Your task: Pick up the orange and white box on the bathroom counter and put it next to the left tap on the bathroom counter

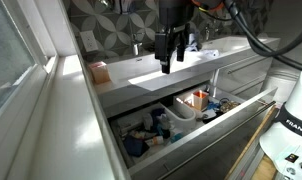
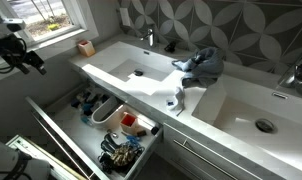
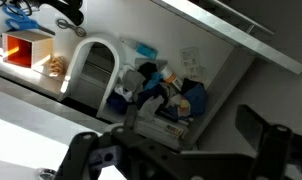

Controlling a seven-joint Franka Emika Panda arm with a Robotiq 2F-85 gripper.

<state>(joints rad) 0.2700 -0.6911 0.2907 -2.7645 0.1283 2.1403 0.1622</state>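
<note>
Two basins lie moulded in the pale, smooth bench (image 2: 106, 58) in an exterior view. A crumpled blue-grey cloth (image 2: 201, 65) sits on the strip between them, and a second tap (image 2: 291, 75) stands behind the farther one. The window-end exterior view shows both basins, and it too catches the hand (image 1: 167, 64), dark and hanging with its fingers pointing down, in line with the nearer basin. It is out in front of the bench, not over it.

From the wrist, the hand's black fingers (image 3: 266, 135) are spread wide with nothing between them. Under them is the clutter (image 3: 166, 90) of an open grey drawer (image 1: 221, 118).

The box (image 1: 98, 72), a small upright carton, orange and white, stands at the window end of the bench, well apart from the hand. It sits beside the sill in an exterior view (image 2: 86, 47).

The left tap (image 1: 139, 45), shiny metal with a short spout, stands behind the basin, nearer the hand than the box is. Grey patterned tiles (image 2: 221, 25) cover the wall behind.
</note>
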